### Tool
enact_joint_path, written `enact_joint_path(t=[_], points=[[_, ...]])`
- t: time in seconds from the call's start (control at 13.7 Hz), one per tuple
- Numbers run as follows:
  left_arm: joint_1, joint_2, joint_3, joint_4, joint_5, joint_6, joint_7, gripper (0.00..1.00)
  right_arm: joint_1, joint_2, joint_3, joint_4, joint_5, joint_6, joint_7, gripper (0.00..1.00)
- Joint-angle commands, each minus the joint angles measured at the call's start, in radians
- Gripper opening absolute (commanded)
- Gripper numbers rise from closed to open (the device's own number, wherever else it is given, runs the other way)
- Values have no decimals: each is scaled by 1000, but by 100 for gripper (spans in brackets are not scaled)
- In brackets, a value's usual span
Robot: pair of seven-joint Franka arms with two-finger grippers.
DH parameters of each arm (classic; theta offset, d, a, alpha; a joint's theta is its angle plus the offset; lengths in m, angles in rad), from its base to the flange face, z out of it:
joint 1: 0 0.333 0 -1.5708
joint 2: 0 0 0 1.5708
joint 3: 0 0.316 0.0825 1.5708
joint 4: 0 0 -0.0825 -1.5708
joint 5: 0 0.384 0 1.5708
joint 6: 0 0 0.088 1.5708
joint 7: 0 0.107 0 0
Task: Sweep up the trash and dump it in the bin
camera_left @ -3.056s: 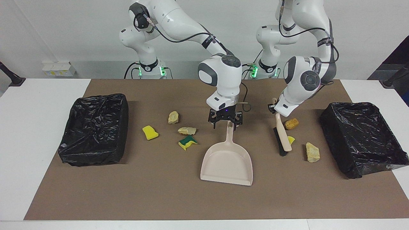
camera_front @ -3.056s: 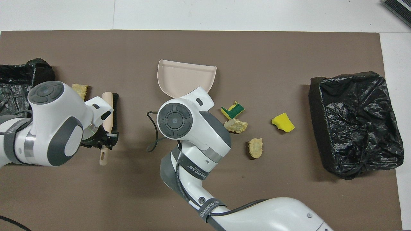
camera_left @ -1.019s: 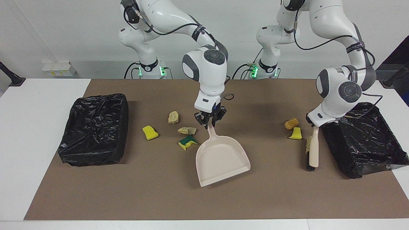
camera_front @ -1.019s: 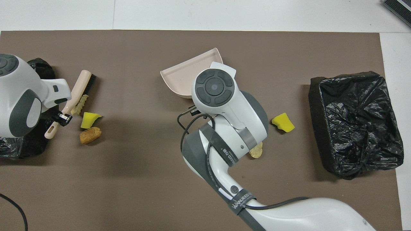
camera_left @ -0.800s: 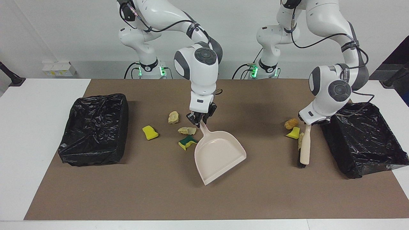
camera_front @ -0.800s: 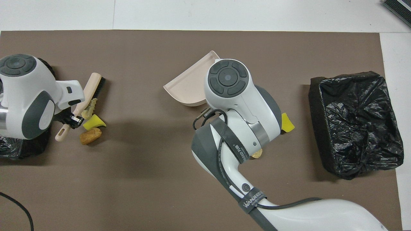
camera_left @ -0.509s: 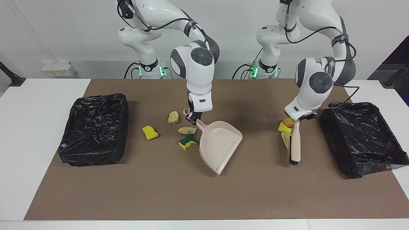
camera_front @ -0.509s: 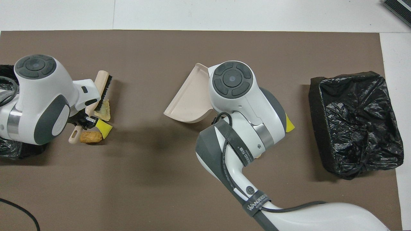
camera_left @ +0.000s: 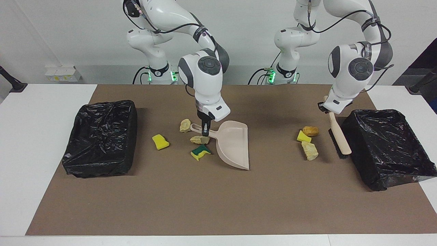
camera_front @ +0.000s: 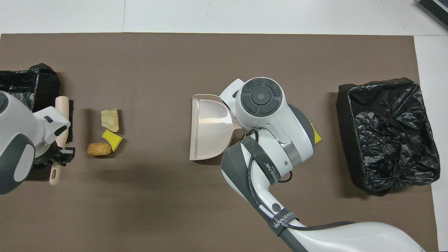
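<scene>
Gripping dustpan [camera_left: 234, 143] handle, right hand [camera_left: 205, 131] angled down.

**White table, brown mat, two bins and seven scraps**

A white table [camera_left: 41, 153] carries a brown mat [camera_left: 218, 205] over most of its top. One black-lined bin [camera_left: 100, 136] sits at the right arm's end of the mat, and a second black-lined bin [camera_left: 389, 147] sits at the left arm's end.

Toward the right arm's end lie four scraps:
- a yellow sponge piece [camera_left: 160, 141]
- a beige chunk [camera_left: 185, 125]
- a second beige chunk [camera_left: 199, 139]
- a green-and-yellow sponge piece [camera_left: 200, 152]

A beige dustpan [camera_left: 234, 143] is held above the mat just beside them.

Toward the left arm's end an orange-brown lump [camera_left: 310, 131], a yellow wedge [camera_left: 303, 137] and a third beige chunk [camera_left: 309, 150] cluster together. A brush [camera_left: 339, 136] is near them, beside the second bin.
</scene>
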Motion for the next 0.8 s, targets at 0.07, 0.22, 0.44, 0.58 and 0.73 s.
enact_joint_path(t=[0.07, 0.22, 0.44, 0.58, 0.73], points=[[3, -72, -6, -160, -54, 100, -129, 0, 19, 0, 8, -18, 18, 26, -36, 0], [-9, -72, -14, -168, -88, 101, -135, 0, 21, 0, 9, -22, 20, 38, -29, 0], [-75, -49, -18, -168, -108, 103, -132, 0, 21, 0, 9, -26, 20, 38, -25, 0], [-98, -32, -61, -165, -139, 139, -140, 0, 22, 0, 8, -26, 20, 38, -25, 0], [-88, -19, -145, -154, -181, 155, -141, 0, 21, -1, 8, -27, 20, 36, -24, 0]])
